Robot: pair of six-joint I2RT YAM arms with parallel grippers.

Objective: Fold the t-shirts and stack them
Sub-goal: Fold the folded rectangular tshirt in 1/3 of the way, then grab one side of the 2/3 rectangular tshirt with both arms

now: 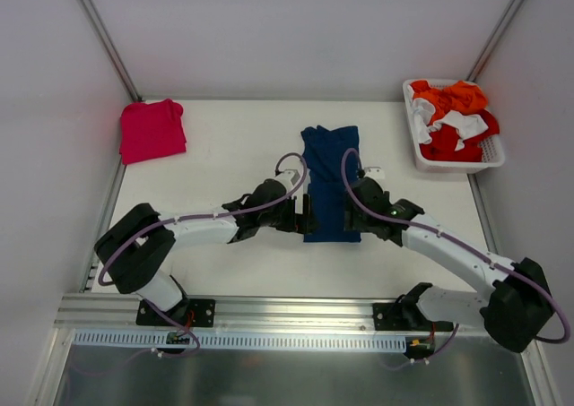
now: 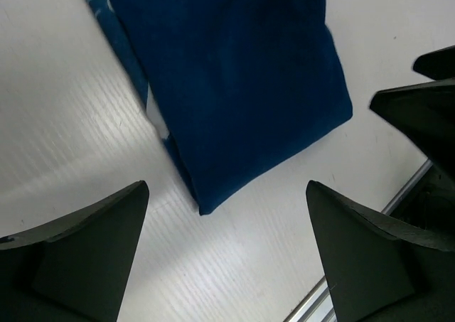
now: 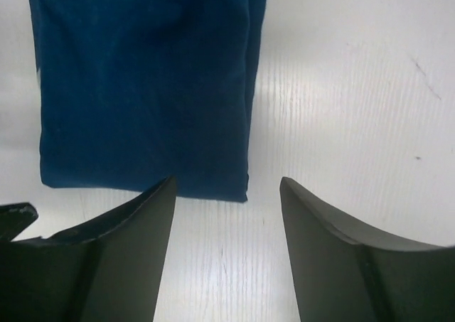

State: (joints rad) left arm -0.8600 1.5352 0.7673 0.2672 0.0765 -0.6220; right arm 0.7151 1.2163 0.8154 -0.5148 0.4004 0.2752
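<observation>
You've got a white grooved counter (image 1: 224, 151) inside pale walls (image 1: 269, 30), left end effector (image 2: 226, 187) and right end effector (image 3: 227, 180) both open, empty, flanking the folded navy t-shirt (image 1: 330, 184).

A dark navy t-shirt (image 1: 330, 184) is seen on a white table (image 1: 233, 146), a pinkish-red t-shirt (image 1: 152, 130) to its left, and orange, red and white cloths (image 1: 451, 110) in a white basket (image 1: 459, 166) to its right.
</observation>
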